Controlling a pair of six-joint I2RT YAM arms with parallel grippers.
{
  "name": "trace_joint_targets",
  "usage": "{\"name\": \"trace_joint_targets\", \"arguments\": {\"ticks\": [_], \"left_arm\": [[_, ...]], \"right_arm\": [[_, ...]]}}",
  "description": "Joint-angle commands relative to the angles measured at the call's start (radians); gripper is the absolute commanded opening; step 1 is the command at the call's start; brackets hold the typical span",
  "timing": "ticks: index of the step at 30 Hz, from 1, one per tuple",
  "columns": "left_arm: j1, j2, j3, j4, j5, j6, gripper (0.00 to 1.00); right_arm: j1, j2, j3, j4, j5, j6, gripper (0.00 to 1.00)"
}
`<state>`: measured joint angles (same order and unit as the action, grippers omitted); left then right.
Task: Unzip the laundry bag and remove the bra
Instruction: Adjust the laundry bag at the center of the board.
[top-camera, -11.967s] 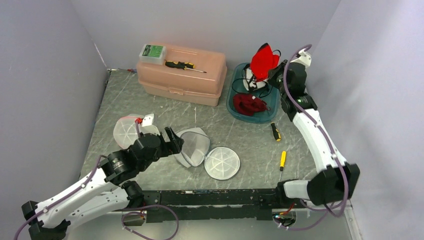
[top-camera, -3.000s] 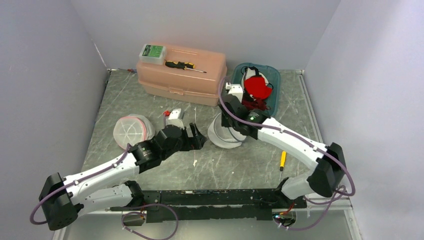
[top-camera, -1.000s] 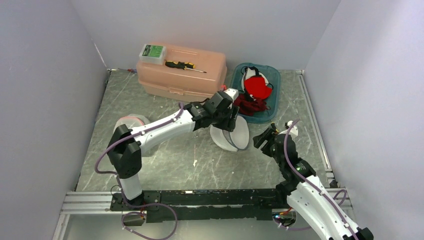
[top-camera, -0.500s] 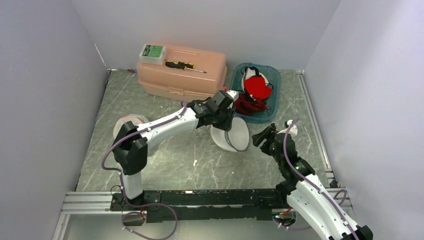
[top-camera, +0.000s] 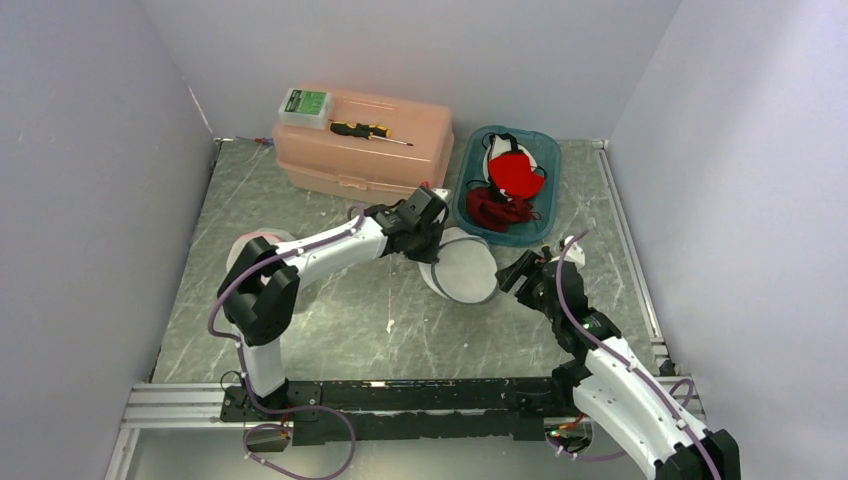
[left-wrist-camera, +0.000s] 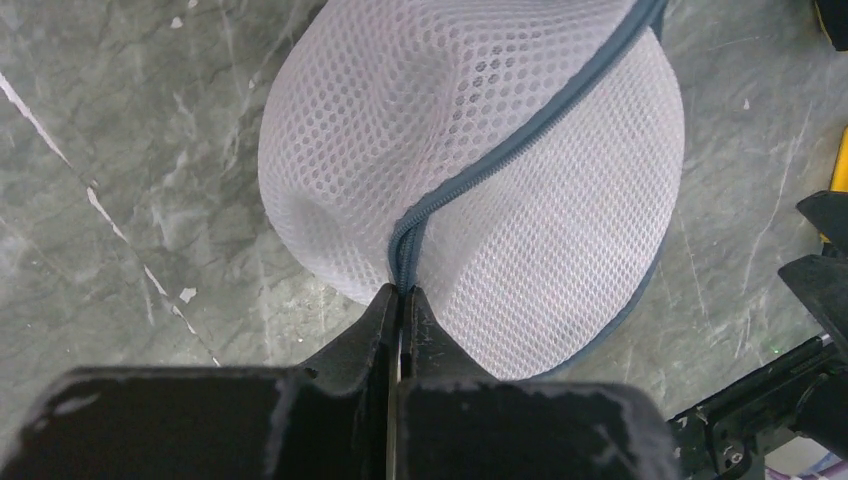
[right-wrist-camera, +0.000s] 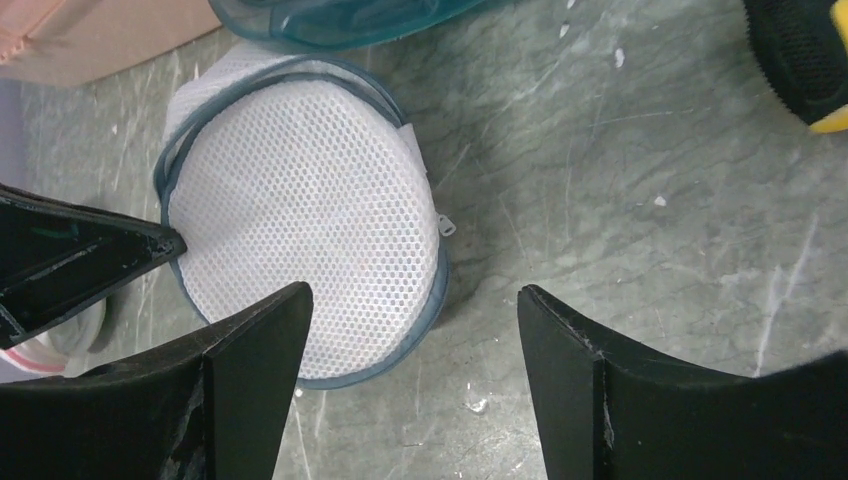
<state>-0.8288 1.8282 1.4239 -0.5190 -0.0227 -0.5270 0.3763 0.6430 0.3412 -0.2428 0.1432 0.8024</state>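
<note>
The left tool (left-wrist-camera: 400, 300) is clamped on the zipper (left-wrist-camera: 500, 150) of the one mesh bag (top-camera: 465, 272), arm outstretched, while the right tool (right-wrist-camera: 412, 295) is held open beside the bag.

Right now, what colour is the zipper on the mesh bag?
Grey-blue zipper, clearest in the left wrist view.

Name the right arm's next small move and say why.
Probably ease the right gripper forward onto the small zipper pull on the rim of the laundry bag and close on it. Its jaws stand open and empty, while the left gripper is shut on the bag's zipper seam, steadying it.
</note>
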Motion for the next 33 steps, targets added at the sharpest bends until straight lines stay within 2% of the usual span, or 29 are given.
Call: {"name": "trace_joint_targets", "arguments": {"ticks": [1, 6, 12, 19, 23, 25, 28, 33], "left_arm": [[0.026, -0.099, -0.062, 0.074, 0.007, -0.04, 0.03], [0.108, -0.207, -0.258, 0.23, 0.087, -0.122, 0.03], [0.165, -0.238, -0.35, 0.328, 0.16, -0.177, 0.03], [0.209, -0.247, -0.411, 0.378, 0.188, -0.224, 0.03], [0.218, -0.241, -0.42, 0.384, 0.191, -0.229, 0.03], [0.22, -0.236, -0.423, 0.388, 0.193, -0.233, 0.03], [0.223, -0.228, -0.426, 0.388, 0.196, -0.239, 0.03], [0.225, -0.248, -0.453, 0.388, 0.198, -0.255, 0.03]], "right_arm": [[-0.022, 0.06, -0.021, 0.143, -0.114, -0.022, 0.8], [-0.053, 0.21, -0.078, 0.336, -0.276, -0.025, 0.8], [-0.056, 0.294, -0.141, 0.62, -0.425, 0.023, 0.8], [-0.058, 0.379, -0.153, 0.796, -0.466, 0.088, 0.78], [-0.058, 0.394, -0.13, 0.786, -0.457, 0.077, 0.77], [-0.058, 0.441, -0.106, 0.787, -0.466, 0.072, 0.73], [-0.057, 0.527, -0.067, 0.807, -0.491, 0.073, 0.57], [-0.056, 0.617, -0.015, 0.856, -0.531, 0.078, 0.4]]}}
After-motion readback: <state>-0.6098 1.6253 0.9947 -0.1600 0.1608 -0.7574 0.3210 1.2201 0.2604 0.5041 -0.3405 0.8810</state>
